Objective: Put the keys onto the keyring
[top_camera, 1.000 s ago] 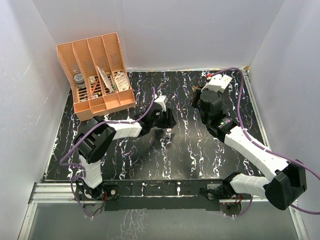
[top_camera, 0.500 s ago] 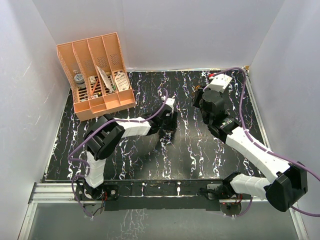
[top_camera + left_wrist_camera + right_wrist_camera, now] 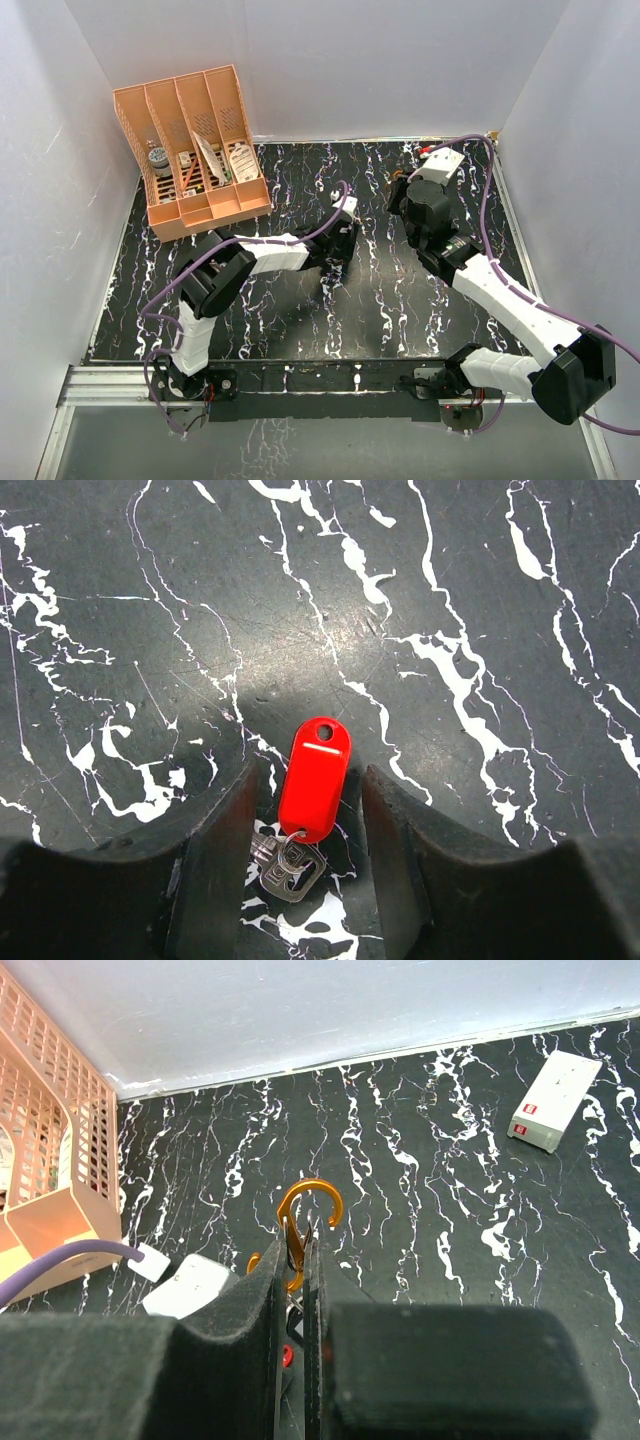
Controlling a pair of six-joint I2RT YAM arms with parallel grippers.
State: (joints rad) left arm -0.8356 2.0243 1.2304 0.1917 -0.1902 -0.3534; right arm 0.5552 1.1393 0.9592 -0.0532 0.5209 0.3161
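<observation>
While the organizer [image 3: 190, 150] is sitting at the 10 o'clock corner of the table [image 3: 300, 330], its slots holding small items too tiny to name, the left arm is reaching in toward the middle of the marbled black surface. The left gripper [image 3: 310, 780] is hanging low over the table with its jaws standing partly apart, and it is gripping nothing. In the left wrist view its two dark fingers [image 3: 215, 860] are flanking the keys, with a thin strip of table showing on each side. The red key [image 3: 314, 792] is lying flat between them, its bright head pointing toward 12 o'clock. The silver key [image 3: 285, 865] is lying at the red one's 6 o'clock end, touching it and partly tucked under it. Further right, the right arm is stretching up toward 11 o'clock, well apart from the keys. The right gripper [image 3: 296, 1250] is pressing its jaws fully together on the keyring [image 3: 300, 1225]. It is pinching the lower part of the thin orange loop while the open hooked top is sticking out past the fingertips toward 12 o'clock, above the table. A small white box [image 3: 553, 1100] is lying on the table at 2 o'clock in the right wrist view, close to the back wall.
</observation>
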